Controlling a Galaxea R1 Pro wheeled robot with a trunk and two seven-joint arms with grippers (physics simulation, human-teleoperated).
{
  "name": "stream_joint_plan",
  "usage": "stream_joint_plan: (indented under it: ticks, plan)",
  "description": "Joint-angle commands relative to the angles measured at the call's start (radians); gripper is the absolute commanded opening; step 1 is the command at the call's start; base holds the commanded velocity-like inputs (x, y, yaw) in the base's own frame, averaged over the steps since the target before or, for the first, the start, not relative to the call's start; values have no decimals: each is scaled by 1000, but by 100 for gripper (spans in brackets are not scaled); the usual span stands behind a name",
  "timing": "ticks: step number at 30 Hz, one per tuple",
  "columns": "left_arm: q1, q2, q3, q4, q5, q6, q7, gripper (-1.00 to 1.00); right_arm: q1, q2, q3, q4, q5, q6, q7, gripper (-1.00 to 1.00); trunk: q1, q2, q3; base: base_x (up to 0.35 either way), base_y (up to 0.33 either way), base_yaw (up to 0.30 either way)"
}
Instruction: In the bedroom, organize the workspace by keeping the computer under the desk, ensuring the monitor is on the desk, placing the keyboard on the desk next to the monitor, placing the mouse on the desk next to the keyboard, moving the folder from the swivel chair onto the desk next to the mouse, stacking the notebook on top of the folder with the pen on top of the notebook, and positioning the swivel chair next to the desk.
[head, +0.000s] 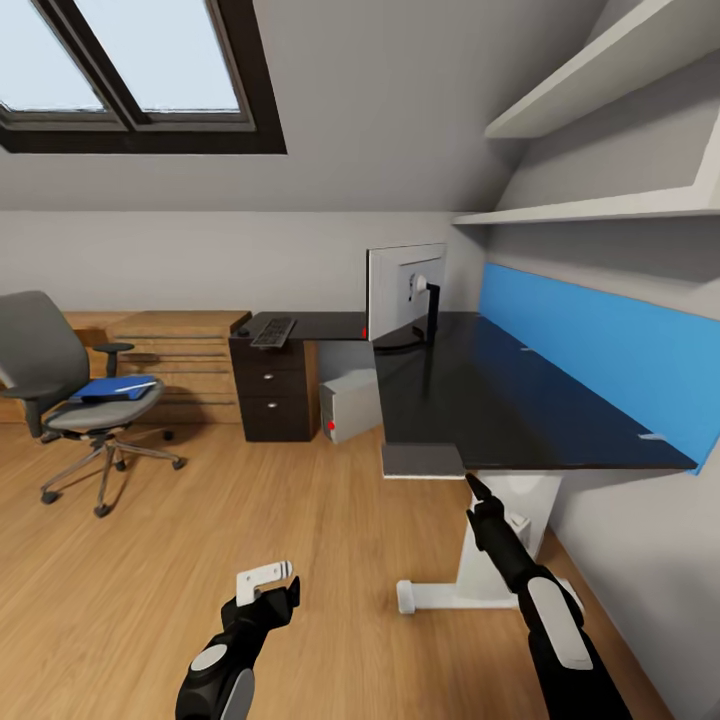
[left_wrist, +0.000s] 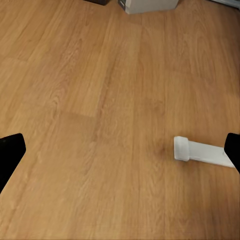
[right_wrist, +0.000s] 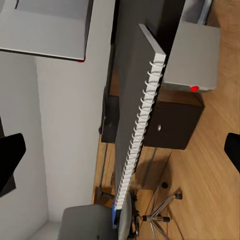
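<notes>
Glossy black desk (head: 520, 400) fills the right of the room. At its near corner lies the grey spiral notebook (head: 423, 460), overhanging the edge. The right gripper (head: 476, 487) reaches just beneath that corner, fingers spread and holding nothing. The left gripper (head: 270, 583) hangs released over bare floor. Well away from the desk, the swivel chair (head: 70, 390) carries the blue folder (head: 115, 388) with the white pen (head: 132, 386) on it. Likely step: grasping the notebook, which calls for closing on its overhanging edge.
</notes>
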Motion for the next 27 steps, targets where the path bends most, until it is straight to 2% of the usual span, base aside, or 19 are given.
stream_joint_plan:
  ticks: [1, 8, 27]
  plan:
    - [-1, 0, -2, 1, 10, 3, 9, 100, -1, 1, -4, 0, -7, 8, 0, 100, 0, 0, -1, 170, 0, 0]
    - [-1, 0, -1, 4, 10, 3, 9, 100, -1, 0, -5, 29, -8, 7, -23, 100, 0, 0, -1, 130, 0, 0]
    - [-1, 0, -1, 4, 11, 2, 9, 100, -2, -2, -5, 50, -7, 7, -26, 100, 0, 0, -1, 69, 0, 0]
